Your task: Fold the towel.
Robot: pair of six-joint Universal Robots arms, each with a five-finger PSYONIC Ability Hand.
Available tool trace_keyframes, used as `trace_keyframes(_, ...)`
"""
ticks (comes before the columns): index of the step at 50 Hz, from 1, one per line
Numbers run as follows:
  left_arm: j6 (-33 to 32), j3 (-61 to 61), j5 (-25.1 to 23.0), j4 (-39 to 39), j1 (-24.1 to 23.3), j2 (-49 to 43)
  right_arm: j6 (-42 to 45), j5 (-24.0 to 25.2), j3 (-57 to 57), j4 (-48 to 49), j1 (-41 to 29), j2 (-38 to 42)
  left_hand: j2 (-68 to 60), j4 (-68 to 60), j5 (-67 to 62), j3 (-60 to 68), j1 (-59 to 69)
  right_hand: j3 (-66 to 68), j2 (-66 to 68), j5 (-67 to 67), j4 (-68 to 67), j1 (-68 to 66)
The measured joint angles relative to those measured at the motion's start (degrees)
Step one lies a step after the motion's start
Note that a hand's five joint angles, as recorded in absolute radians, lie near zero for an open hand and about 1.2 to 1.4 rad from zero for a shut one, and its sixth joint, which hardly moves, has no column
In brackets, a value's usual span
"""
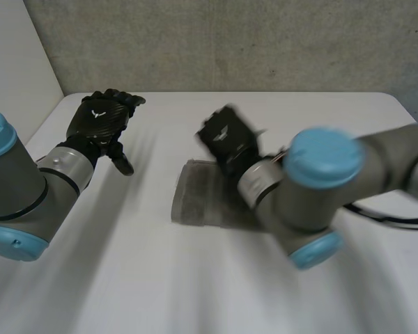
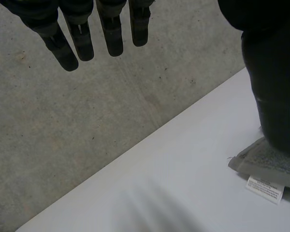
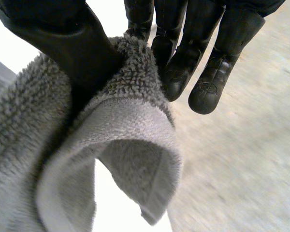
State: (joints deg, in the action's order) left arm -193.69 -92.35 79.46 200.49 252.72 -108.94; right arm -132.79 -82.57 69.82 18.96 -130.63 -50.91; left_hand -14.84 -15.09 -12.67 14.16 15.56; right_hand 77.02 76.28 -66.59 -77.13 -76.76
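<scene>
- Looking down in the head view, the grey towel [image 1: 198, 202] lies folded near the middle of the white tabletop [image 1: 125, 278]. The right hand [image 1: 226, 139] sits at the towel's far edge. The left hand [image 1: 97, 122] hangs over the far-left part of the tabletop, well apart from the towel.
- In the left wrist view, the left hand's fingers [image 2: 82, 41] are straight and released, with nothing between them. A grey wall [image 2: 87, 121] lies beyond them. One corner of the towel [image 2: 268, 162] rests on the tabletop [image 2: 183, 183] with a white label [image 2: 264, 187] sticking out from it. The dark left thumb hangs in front of that corner.
- In the right wrist view, the right hand [image 3: 72, 43] is grasping the towel [image 3: 125, 125]. A thick edge of the cloth is pinched between its thumb and its fingers [image 3: 183, 67]. Below the thumb the hem curls over into a loop, and white tabletop shows through the loop.
</scene>
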Motion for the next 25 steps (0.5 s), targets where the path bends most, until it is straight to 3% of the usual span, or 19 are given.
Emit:
trace_keyframes(2,0.0,0.01,0.02,0.04,-0.08,-0.06,0.47,0.4,-0.19,0.63,-1.6,2.16,0.0,0.0,-0.01,0.0,0.0,0.01,0.0,0.0,0.0,0.0)
trace_keyframes(4,0.0,0.08,0.02,0.09,-0.16,-0.14,0.91,1.13,-0.4,1.0,-2.92,4.65,0.0,0.0,0.0,0.0,0.0,-11.09,-11.44,10.75,11.5,11.33)
trace_keyframes(9,-0.02,0.69,0.06,0.16,-1.01,-0.54,0.9,2.6,-0.41,0.87,-3.36,7.7,0.0,0.0,0.0,0.0,0.0,-57.31,-57.14,58.85,57.46,57.11)
trace_keyframes(16,0.25,2.43,0.24,0.23,-3.46,-1.01,-3.24,2.57,1.61,0.53,-1.91,3.21,0.0,0.0,-0.01,0.0,0.0,-62.45,-61.75,62.83,62.04,63.15)
trace_keyframes(25,1.47,5.25,1.34,0.25,-8.82,-2.48,-15.55,2.1,10.27,-1.87,6.86,-11.09,0.0,0.0,-0.01,0.0,0.0,-62.46,-61.74,62.83,62.04,63.38)
